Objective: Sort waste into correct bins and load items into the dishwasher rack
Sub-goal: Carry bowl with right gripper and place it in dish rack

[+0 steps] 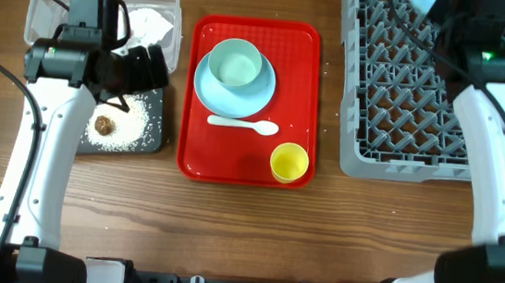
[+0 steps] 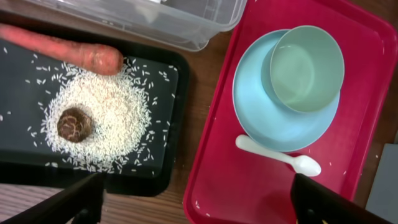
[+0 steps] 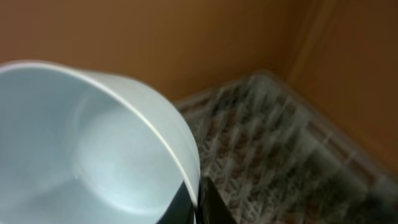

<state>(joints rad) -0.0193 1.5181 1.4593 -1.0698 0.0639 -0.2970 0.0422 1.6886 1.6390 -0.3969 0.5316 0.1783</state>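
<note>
The right gripper (image 3: 198,202) is closed on the rim of a bowl (image 3: 93,155), pinching its wall between the fingers, and holds it above the rack (image 1: 405,100) at the far right corner of the table. The main risk is here. A rim pinch on a smooth bowl gives little hold, so a quick tilt could let it swing or slip. If it is let go high, or across the peg tops rather than between the rows, it would likely rock, tip or bounce toward the far edge. The wrist view is blurred, so I cannot tell how close the bowl is to the pegs. The left gripper (image 2: 196,180) is spread wide with nothing in it. It hovers near the left edge over the black tray (image 2: 18,81), where the carrot (image 2: 62,50), rice (image 2: 112,118) and lump (image 2: 74,124) lie, just beside the red tray (image 1: 195,155). A low reach from there could drag rice over the lip or nudge the red tray, shifting the plate (image 1: 207,86), second bowl (image 1: 236,66), spoon (image 1: 240,124) and cup (image 1: 289,162).
</note>
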